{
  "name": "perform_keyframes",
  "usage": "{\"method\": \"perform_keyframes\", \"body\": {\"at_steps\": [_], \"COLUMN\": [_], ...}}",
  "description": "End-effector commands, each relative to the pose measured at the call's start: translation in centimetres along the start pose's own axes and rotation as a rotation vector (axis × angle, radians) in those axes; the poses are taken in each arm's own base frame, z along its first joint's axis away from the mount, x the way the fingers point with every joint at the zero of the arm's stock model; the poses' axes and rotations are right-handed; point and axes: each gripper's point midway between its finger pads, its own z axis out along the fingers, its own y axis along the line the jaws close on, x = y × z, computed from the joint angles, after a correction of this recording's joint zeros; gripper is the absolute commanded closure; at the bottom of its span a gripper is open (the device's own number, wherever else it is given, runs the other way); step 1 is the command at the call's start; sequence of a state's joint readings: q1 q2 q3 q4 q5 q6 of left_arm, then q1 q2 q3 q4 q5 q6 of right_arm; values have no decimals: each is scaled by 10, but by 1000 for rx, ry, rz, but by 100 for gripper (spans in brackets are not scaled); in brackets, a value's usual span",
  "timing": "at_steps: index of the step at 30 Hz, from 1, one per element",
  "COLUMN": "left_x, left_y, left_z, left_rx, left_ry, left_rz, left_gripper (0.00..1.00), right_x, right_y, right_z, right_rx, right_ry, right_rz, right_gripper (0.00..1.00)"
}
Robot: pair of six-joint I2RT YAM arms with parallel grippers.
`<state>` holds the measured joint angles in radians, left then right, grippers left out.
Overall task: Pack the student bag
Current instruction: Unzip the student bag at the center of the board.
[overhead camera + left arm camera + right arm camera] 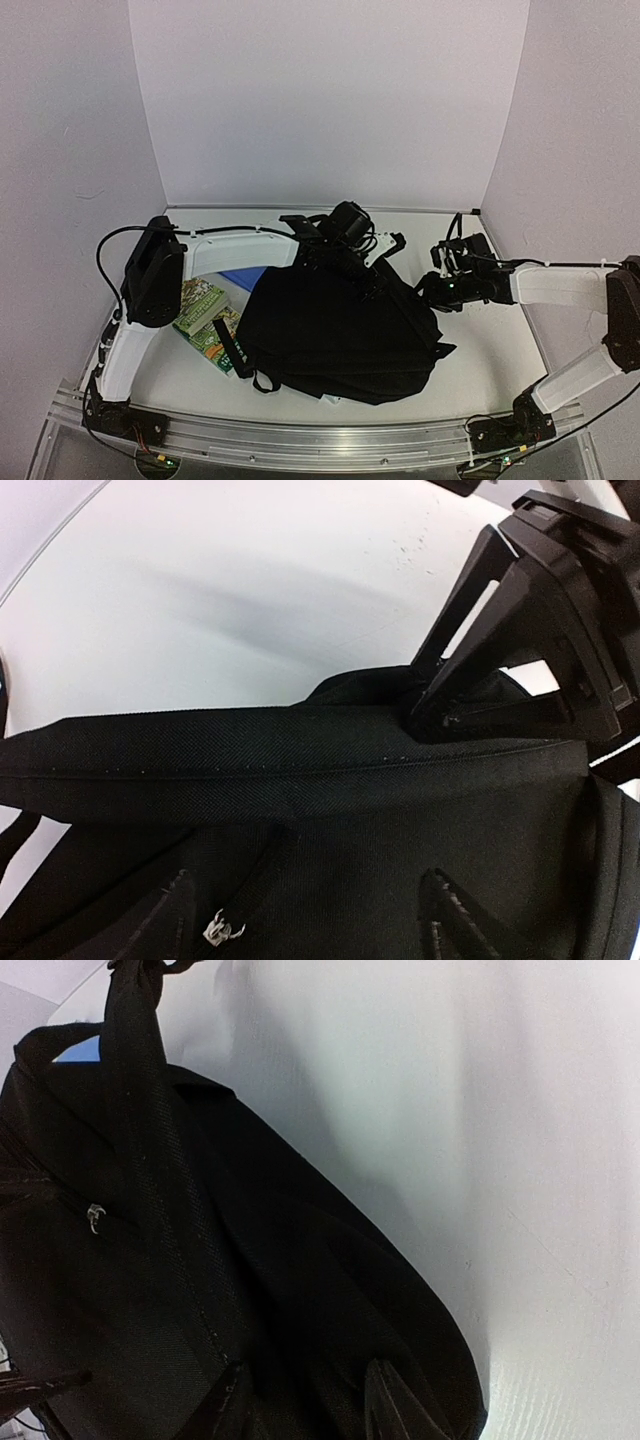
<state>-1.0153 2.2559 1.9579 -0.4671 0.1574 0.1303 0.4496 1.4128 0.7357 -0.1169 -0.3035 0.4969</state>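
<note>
The student bag (340, 330), a large black fabric backpack, lies flat in the middle of the table with its straps trailing to the front left. My left gripper (352, 268) hangs over the bag's far top edge. In the left wrist view its jaws (310, 895) stand wide open on the black cloth, with a silver zipper pull (222, 930) near the left finger. My right gripper (432, 290) is at the bag's right edge. Its fingers (215, 1405) are part-way closed around a fold of fabric, with a gap still between them.
Green-covered books (205, 318) lie left of the bag, and a blue item (238, 278) peeks out behind it. A bag strap (228, 350) lies across the books. White walls enclose the table on three sides, and a metal rail (320, 440) runs along the near edge.
</note>
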Motion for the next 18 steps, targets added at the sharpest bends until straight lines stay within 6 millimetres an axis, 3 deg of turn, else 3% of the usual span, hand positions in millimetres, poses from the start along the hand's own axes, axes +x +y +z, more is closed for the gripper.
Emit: {"method": "perform_keyframes", "body": {"at_steps": [1, 11, 18], "left_x": [-12, 13, 13], "left_y": [3, 16, 35], "left_z": [1, 25, 31], "left_rx": [-2, -70, -181], "left_ry": [-24, 29, 5], "left_rz": [93, 117, 93], "left_gripper": [27, 38, 59], "right_x": [4, 3, 2], "right_y": [3, 3, 6], "right_z": [6, 4, 4], "right_rx": [-32, -35, -47], "right_ry": [5, -14, -19], "right_rz": [15, 32, 31], "right_gripper": [67, 68, 69]}}
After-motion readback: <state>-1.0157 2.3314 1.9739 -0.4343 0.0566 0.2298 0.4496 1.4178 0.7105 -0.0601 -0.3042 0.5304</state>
